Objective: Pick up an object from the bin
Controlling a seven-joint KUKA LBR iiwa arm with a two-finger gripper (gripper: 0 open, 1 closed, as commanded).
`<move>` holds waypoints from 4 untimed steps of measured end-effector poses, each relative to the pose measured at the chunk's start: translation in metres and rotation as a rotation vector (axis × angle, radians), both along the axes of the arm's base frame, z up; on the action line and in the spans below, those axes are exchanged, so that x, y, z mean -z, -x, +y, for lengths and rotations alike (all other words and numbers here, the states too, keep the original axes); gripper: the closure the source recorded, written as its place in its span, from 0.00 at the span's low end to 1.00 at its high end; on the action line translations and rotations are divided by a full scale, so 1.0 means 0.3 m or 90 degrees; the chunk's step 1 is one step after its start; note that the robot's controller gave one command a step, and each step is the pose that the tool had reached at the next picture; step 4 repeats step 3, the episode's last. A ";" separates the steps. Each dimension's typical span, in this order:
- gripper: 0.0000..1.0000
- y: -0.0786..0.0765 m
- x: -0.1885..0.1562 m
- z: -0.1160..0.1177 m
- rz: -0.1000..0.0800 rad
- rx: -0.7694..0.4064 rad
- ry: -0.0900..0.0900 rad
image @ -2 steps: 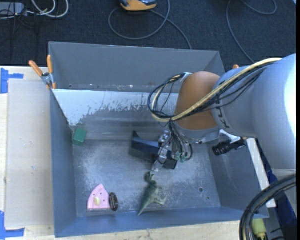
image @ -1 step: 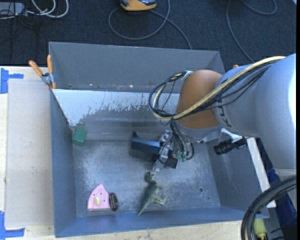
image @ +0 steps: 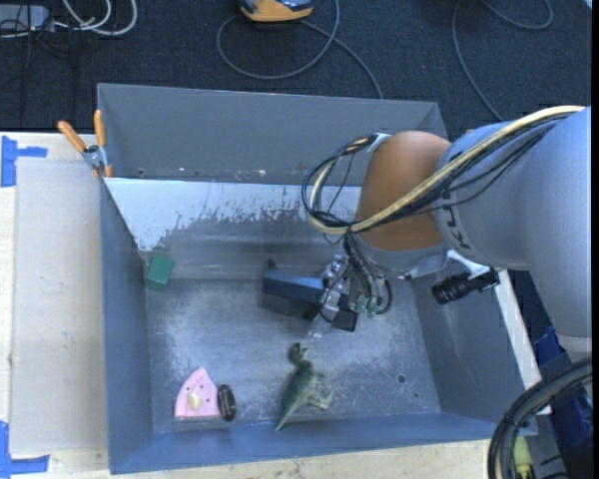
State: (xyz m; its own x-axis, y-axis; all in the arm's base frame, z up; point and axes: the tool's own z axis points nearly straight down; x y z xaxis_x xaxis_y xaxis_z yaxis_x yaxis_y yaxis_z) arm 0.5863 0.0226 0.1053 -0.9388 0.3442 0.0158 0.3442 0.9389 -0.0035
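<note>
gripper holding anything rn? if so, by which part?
Cannot tell. The gripper is close by the green toy dinosaur near the front of the bin; nothing is visibly gripped.

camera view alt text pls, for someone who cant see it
The robot arm's gripper is over the middle of a grey metal bin, close to a green toy dinosaur. A pink wedge lies near the lower left corner, a small green block by the left wall.
</note>
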 end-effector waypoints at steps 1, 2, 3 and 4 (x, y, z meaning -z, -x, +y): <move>1.00 0.000 -0.028 -0.001 0.000 0.000 0.000; 1.00 0.005 -0.053 -0.001 0.004 0.000 0.000; 1.00 0.005 -0.084 -0.001 0.004 0.000 0.000; 1.00 0.005 -0.084 -0.001 0.004 0.000 0.000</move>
